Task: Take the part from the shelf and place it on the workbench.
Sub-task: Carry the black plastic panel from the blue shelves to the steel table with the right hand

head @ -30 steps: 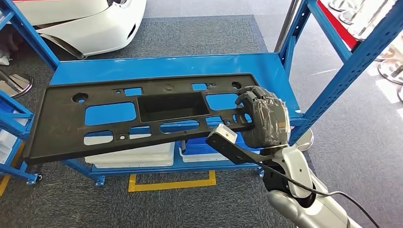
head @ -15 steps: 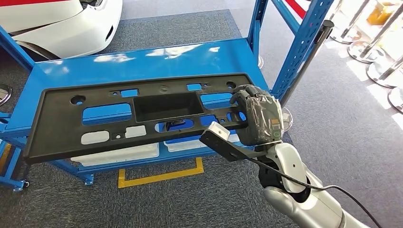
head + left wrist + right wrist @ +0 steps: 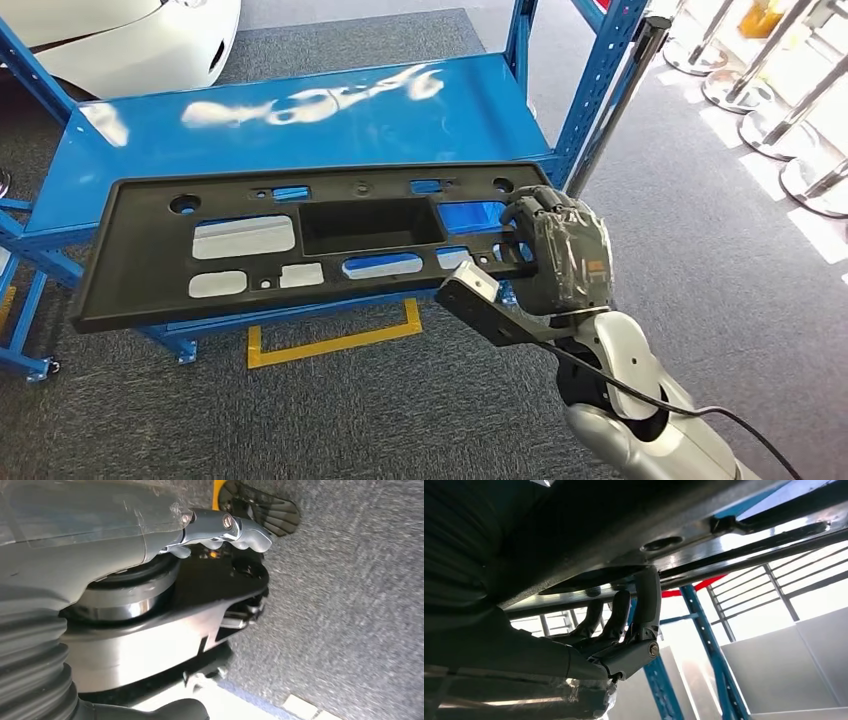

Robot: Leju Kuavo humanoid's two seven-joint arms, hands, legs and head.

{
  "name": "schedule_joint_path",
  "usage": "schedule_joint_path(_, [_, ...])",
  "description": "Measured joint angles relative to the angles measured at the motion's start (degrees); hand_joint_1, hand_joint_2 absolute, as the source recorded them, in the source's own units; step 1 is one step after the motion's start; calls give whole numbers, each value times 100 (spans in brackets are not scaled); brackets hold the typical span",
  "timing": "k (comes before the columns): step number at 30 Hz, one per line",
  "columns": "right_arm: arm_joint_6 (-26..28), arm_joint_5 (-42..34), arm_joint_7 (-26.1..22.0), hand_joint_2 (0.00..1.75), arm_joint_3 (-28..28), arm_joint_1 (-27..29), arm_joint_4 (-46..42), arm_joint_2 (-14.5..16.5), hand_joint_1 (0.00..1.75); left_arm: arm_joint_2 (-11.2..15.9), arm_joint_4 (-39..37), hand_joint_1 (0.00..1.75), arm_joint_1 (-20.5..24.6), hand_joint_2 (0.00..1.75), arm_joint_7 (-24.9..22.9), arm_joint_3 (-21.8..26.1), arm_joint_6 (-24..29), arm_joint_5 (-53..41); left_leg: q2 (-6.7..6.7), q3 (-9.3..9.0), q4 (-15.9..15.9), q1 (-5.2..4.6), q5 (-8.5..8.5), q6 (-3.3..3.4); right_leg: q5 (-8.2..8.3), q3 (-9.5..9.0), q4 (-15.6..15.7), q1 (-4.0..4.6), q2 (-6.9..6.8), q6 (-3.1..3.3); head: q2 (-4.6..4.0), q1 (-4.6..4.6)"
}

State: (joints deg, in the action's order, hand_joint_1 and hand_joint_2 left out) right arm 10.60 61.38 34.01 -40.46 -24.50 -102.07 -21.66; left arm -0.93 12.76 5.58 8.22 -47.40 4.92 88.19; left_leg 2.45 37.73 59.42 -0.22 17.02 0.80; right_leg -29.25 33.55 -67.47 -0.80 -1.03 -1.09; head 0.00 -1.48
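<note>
— Holding it by one end only: where is the part (image 3: 300, 240)?

— Stretching far out to the left of the right hand (image 3: 560, 250), above the blue shelf (image 3: 300, 120). The fingers (image 3: 644, 600) wrap its end, thumb below.

— How will it handle?

— Long, stiff, probably light plastic, but lever-heavy; the free end may droop or twist.

— Left hand (image 3: 225, 527)?

— Hanging by the floor; seemingly empty, and fully spread. It should support the far end.

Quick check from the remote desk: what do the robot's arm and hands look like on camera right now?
The right arm is glossy silver with dark joints and a thin black cable running along it. The right hand is dark grey under clear plastic wrap, with a black camera bracket beside it. The left hand shows a grey ribbed cover and metal pins.
</note>
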Motion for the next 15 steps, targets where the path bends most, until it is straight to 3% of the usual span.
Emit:
schedule_joint_path(2, [0,7,-5,175,2,0,-4,-1,175,6,-1,0,6,175,0,1,-1,2,37,100,103,-17,-65,-56,-268,-431,664,25,-93,60,0,-23])
schedule_joint_path(3, [0,13,-14,175,3,1,-6,-1,175,10,-2,0,6,175,0,1,-3,4,56,118,120,-22,-108,-83,-339,-493,790,42,-92,111,0,-20])
schedule_joint_path(5, [-2,25,-46,175,1,-2,-6,2,175,20,-5,0,2,175,2,2,-10,18,56,152,154,-20,-145,-148,-262,-408,795,32,-54,212,0,0])
schedule_joint_path(6, [-4,27,-66,175,-1,-5,-5,7,175,25,-7,0,1,175,4,1,-19,29,13,195,234,-13,-35,-189,-199,-348,795,25,-35,258,0,13])
schedule_joint_path(7, [-7,30,-83,175,-3,-10,-5,18,175,28,-8,0,-4,175,9,1,-32,40,-49,257,422,-5,197,-229,-125,-275,804,17,-17,302,0,41])
schedule_joint_path(9, [-19,30,-103,175,-7,-17,-3,38,175,29,-9,0,-8,175,21,0,-67,57,-160,394,1055,19,806,-282,18,-111,799,21,35,352,0,121])
schedule_joint_path(10, [-29,28,-107,175,-8,-18,-3,45,175,29,-9,0,-9,175,26,0,-81,60,-180,430,1401,25,1002,-290,90,-19,793,28,64,362,0,155])
schedule_joint_path(11, [-41,24,-108,175,-10,-17,-2,48,175,29,-9,0,-8,175,28,0,-92,60,-190,409,1633,27,1038,-288,160,73,785,34,94,360,0,174])
schedule_joint_path(13, [-64,17,-109,175,-11,-17,-2,52,175,29,-9,0,-12,175,28,-1,-106,60,-214,144,1597,27,788,-255,297,257,766,41,160,347,0,206])
schedule_joint_path(14, [-71,15,-108,175,-11,-17,-2,56,175,29,-9,0,-12,175,28,-1,-115,59,-252,-111,1314,26,643,-225,362,337,759,43,195,335,0,221])
schedule_joint_path(15, [-75,15,-108,175,-10,-17,-2,57,175,29,-9,0,-7,175,27,-1,-125,58,-333,-419,900,24,611,-183,423,404,754,46,227,313,0,236])
